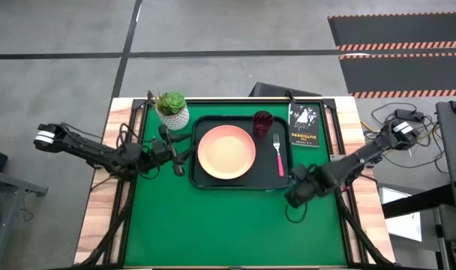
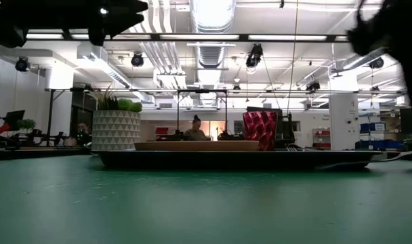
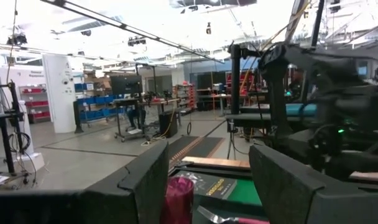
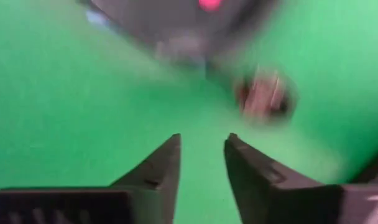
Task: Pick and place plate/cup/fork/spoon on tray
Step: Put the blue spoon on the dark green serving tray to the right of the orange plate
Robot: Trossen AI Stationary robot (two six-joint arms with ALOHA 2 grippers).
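The tray (image 1: 201, 178) sits upper centre of the high view, holding the plate (image 1: 226, 152), with the cup (image 1: 262, 121) and fork (image 1: 279, 158) on its right side (spoon not visible). The right gripper (image 1: 295, 196) hovers just off the tray's lower right corner, fingers (image 4: 158, 171) slightly apart, empty. The left gripper (image 1: 177, 160) waits at the tray's left edge, half open, empty.

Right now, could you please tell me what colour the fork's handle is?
Pink-red; the fork shows best in the high view, lying on the tray.
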